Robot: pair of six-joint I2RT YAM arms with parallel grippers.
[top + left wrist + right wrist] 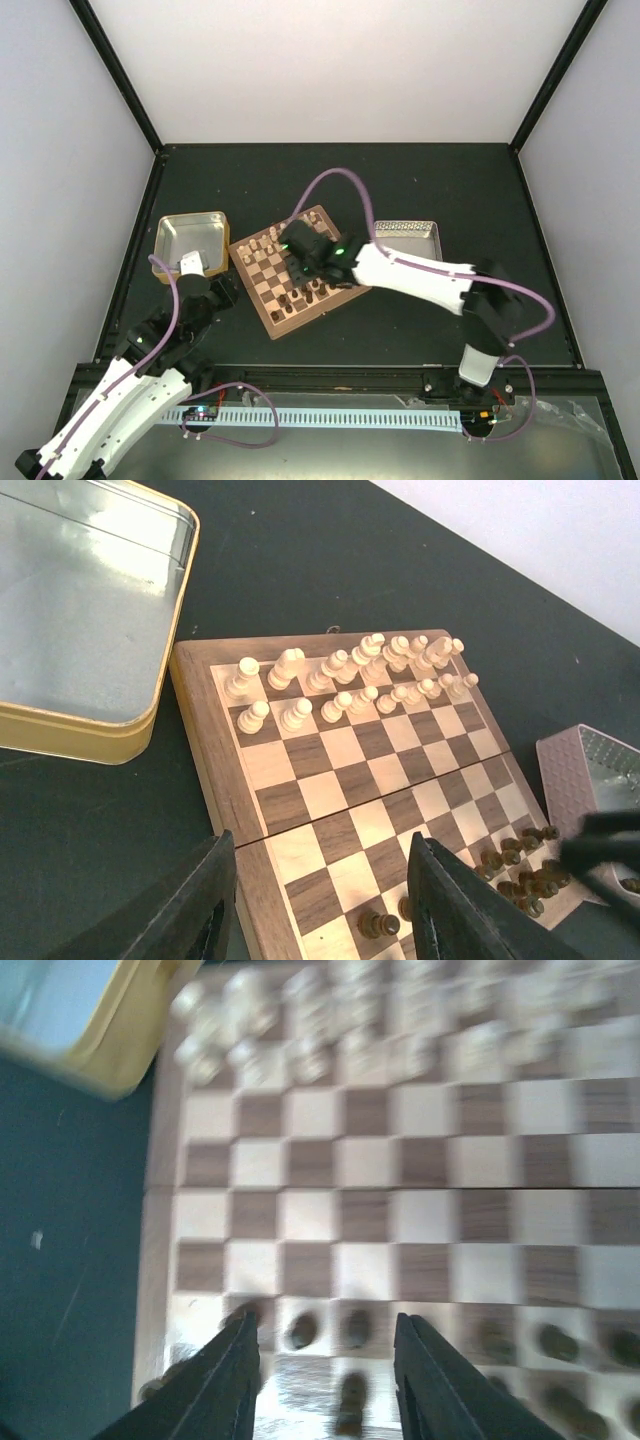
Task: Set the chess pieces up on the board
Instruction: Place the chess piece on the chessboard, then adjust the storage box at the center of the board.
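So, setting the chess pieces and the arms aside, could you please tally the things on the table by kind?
Open rectangular metal tins: 2 (gold-sided tin, silver pinkish-sided tin)
Square chequered wooden chessboard: 1
Total: 3

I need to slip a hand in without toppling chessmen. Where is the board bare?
The middle rows of the board are bare, bordered by the cream pieces on one side and the dark pieces on the other. Both those ends are crowded, and the right claw hangs over the dark end.
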